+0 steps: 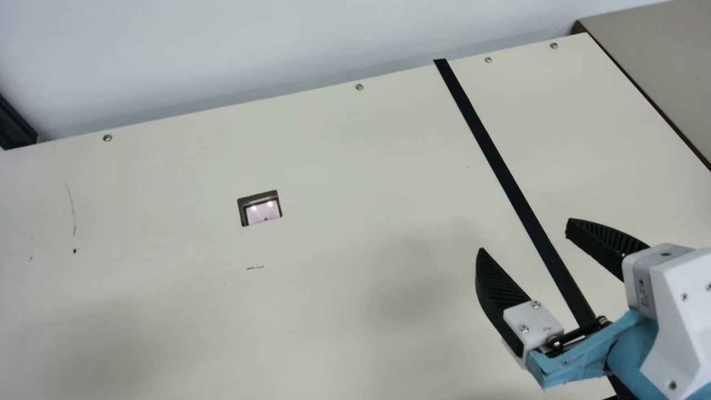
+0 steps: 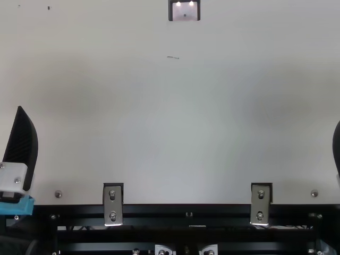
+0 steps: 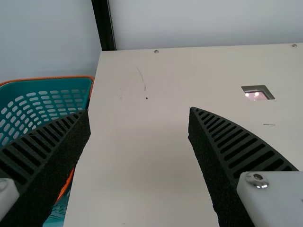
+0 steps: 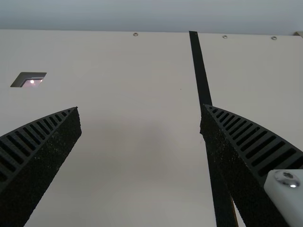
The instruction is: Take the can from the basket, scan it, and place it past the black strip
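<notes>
The right gripper [image 1: 525,235] has its fingers spread wide, and in the main view the black strip [image 1: 483,136] passes between their tips. The left gripper [image 2: 24,146] is also wide, its two ribbed fingers well apart in its wrist view. Just beside the table [image 1: 344,166], at its left side, is the basket [image 3: 52,78], teal with an orange rim and rows of oval holes (like a laundry basket, really). One of the left fingers crosses in front of its lower part, so I cannot tell what is in it. Where the can is, I cannot tell either. Set into the table, between the basket and the strip, is the scan window [image 1: 264,212], a dark-framed opening with pinkish glass and two bright lights; a short dark mark [image 1: 255,268] is near it. The strip runs slantwise across the main view, to the table's far edge, where small screws [image 1: 359,86] are spaced out. Two metal brackets [image 2: 112,204] [image 2: 260,204] grip the near edge.
</notes>
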Tool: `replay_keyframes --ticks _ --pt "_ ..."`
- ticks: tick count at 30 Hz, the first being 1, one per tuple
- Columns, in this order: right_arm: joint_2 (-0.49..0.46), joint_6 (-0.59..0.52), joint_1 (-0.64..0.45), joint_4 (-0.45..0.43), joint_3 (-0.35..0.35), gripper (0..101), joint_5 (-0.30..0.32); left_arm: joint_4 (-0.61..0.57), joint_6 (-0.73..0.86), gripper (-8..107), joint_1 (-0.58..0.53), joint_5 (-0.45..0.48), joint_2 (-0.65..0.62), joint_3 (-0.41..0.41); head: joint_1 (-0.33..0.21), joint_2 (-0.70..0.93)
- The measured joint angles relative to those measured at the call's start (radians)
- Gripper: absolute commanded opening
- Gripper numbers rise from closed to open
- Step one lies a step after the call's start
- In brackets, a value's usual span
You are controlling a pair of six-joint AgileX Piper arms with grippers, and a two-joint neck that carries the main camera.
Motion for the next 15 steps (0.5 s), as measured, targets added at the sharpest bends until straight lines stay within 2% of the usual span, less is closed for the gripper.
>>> replay_keyframes --ticks 15 --pt "0.000 0.000 0.000 0.000 0.000 101 0.000 0.000 0.000 90 0.000 0.000 0.000 0.000 0.000 0.000"
